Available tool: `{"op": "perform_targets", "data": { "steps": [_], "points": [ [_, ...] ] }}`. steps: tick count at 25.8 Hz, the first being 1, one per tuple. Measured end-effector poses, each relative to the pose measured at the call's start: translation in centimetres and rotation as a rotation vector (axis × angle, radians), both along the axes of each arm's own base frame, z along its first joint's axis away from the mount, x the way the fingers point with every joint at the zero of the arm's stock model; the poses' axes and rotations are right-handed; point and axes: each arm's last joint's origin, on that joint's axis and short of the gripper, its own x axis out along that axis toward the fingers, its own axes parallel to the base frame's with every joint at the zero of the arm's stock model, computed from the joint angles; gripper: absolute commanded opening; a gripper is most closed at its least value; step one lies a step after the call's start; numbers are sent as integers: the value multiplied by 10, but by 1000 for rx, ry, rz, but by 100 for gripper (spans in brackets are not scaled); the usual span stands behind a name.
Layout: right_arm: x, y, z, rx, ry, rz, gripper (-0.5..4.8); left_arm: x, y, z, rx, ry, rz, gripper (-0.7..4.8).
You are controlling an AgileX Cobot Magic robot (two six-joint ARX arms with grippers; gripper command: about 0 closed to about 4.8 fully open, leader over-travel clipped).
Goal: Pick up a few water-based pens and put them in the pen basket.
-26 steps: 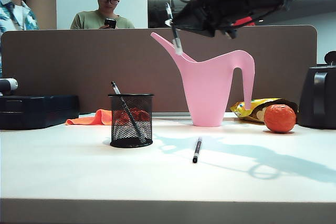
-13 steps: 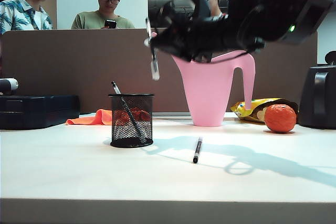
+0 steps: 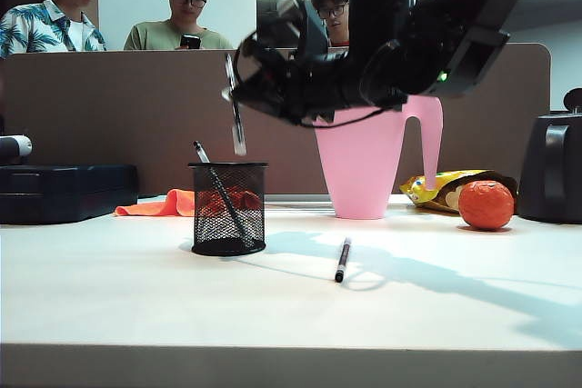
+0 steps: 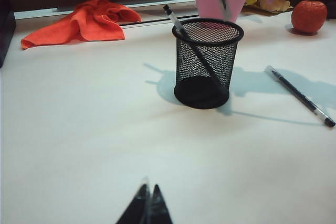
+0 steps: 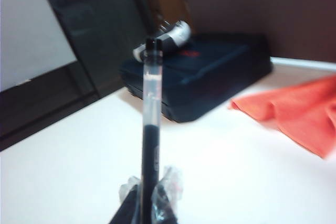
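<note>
Above the pen basket (image 3: 227, 209), at its 12 o'clock, right gripper (image 3: 238, 79) clenches a pen (image 3: 235, 115); left gripper (image 4: 146, 209) rests clenched, empty

— What's on the table (image 3: 136, 297)?
— Mesh basket (image 3: 227, 209) left of centre, with a loose pen (image 3: 341, 260) at its 4 o'clock.
— And behind?
— Orange cloth (image 3: 159, 205) at the basket's 10 o'clock, pink watering can (image 3: 368, 156) at 2 o'clock, an orange (image 3: 485, 204) far right, a dark case (image 3: 64, 191) far left.
</note>
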Motion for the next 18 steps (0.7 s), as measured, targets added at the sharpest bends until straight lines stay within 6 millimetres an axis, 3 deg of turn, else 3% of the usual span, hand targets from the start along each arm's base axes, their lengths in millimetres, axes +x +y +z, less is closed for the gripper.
{"op": "perform_targets", "data": {
  "steps": [9, 14, 18],
  "points": [
    [3, 3, -20, -58, 58, -25, -7, 0, 0, 0, 0, 0, 0, -3],
    [3, 3, -25, -83, 93, -24, 161, 0, 0, 0, 0, 0, 0, -3],
    [2, 2, -23, -83, 95, -24, 147, 0, 0, 0, 0, 0, 0, -3]
  ]
}}
